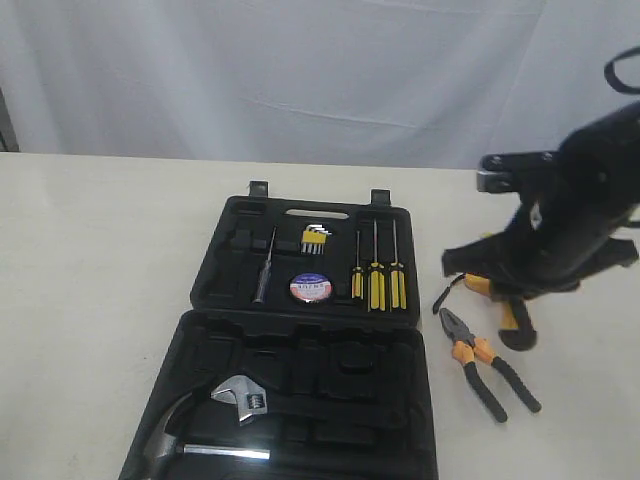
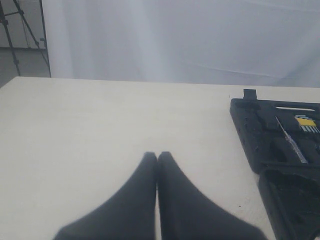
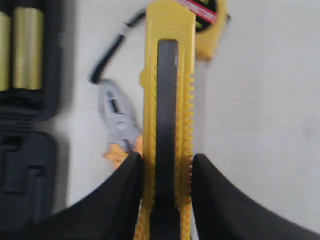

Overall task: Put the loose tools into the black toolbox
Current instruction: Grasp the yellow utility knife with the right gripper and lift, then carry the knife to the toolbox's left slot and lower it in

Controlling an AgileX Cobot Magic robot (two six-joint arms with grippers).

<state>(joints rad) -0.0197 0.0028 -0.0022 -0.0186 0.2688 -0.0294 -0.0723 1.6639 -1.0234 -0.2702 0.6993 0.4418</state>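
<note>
My right gripper (image 3: 165,157) is shut on the yellow-and-black utility knife (image 3: 167,75), one finger against each long side. In the exterior view it hangs low over the table to the right of the open black toolbox (image 1: 205,265), and the arm hides most of the knife (image 1: 514,318). The yellow tape measure (image 3: 212,35) lies just beyond the knife's tip, its black strap trailing toward the box. The orange-and-black-handled pliers (image 1: 485,365) lie on the table beside the box. The small tape roll (image 1: 309,286) sits in the box's far half. My left gripper (image 2: 157,155) is shut and empty over bare table.
The far half of the toolbox holds yellow-handled screwdrivers (image 1: 376,285), hex keys (image 1: 315,240) and a thin dark tool (image 1: 264,268). A silver wrench (image 1: 243,398) and a hammer (image 1: 180,435) lie in the near half. A white curtain hangs behind the table.
</note>
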